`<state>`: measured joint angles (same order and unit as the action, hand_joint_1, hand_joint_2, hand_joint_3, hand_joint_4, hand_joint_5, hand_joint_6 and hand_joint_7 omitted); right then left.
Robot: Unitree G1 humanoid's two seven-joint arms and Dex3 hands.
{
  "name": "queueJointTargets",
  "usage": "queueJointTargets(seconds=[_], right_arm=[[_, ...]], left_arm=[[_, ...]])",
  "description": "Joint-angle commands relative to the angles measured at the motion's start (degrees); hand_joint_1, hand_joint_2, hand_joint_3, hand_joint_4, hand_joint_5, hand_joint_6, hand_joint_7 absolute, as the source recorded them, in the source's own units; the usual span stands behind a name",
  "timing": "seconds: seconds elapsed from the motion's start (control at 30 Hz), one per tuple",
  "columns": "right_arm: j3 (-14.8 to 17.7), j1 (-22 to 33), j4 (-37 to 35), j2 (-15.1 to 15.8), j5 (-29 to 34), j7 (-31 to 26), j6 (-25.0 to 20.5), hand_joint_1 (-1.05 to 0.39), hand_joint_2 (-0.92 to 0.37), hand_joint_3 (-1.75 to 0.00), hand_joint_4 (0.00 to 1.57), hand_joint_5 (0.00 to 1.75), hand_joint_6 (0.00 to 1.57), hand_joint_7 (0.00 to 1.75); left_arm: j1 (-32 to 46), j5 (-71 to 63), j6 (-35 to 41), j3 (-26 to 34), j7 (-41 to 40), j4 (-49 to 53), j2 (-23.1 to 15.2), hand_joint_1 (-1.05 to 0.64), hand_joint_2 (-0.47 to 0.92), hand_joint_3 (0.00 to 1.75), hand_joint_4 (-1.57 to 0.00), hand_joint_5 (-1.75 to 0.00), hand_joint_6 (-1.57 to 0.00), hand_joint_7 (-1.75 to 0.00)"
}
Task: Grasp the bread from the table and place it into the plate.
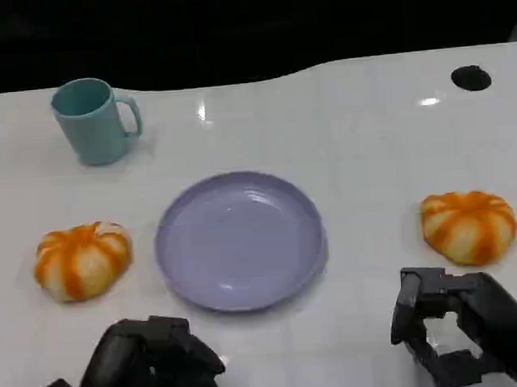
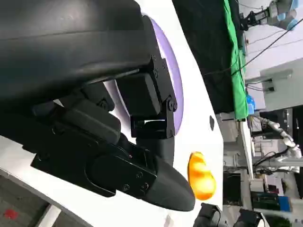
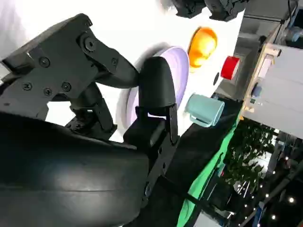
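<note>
Head view showed both hands empty and short of the breads: left hand [image 1: 155, 365] curled, right hand [image 1: 461, 330] shut beside the right bread [image 1: 468, 225], plate [image 1: 240, 239] bare

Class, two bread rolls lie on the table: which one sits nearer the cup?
The bread roll on the plate's left, ahead of the left hand; the cup stands beyond it.
</note>
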<state>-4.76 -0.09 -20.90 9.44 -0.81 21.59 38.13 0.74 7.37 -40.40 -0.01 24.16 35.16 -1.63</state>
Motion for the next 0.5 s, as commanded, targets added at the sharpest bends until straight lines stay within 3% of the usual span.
queueJointTargets(seconds=[0.03,0.5], right_arm=[[0.42,-0.24,-0.09,0.70,-0.17,-0.25,0.37,-0.22,-0.41,-1.23,0.81,1.73,0.80,1.41],[0.39,-0.18,0.13,0.73,-0.49,0.03,0.49,-0.20,-0.40,-1.25,0.81,1.74,0.79,1.41]], left_arm=[[-0.35,0.18,-0.19,0.58,-0.19,0.32,-0.88,-1.05,0.91,0.00,-1.18,-1.03,-1.29,-0.71],[-0.45,0.39,-0.18,0.59,0.05,0.43,-0.84,-1.05,0.91,0.00,-1.19,-1.03,-1.29,-0.71]])
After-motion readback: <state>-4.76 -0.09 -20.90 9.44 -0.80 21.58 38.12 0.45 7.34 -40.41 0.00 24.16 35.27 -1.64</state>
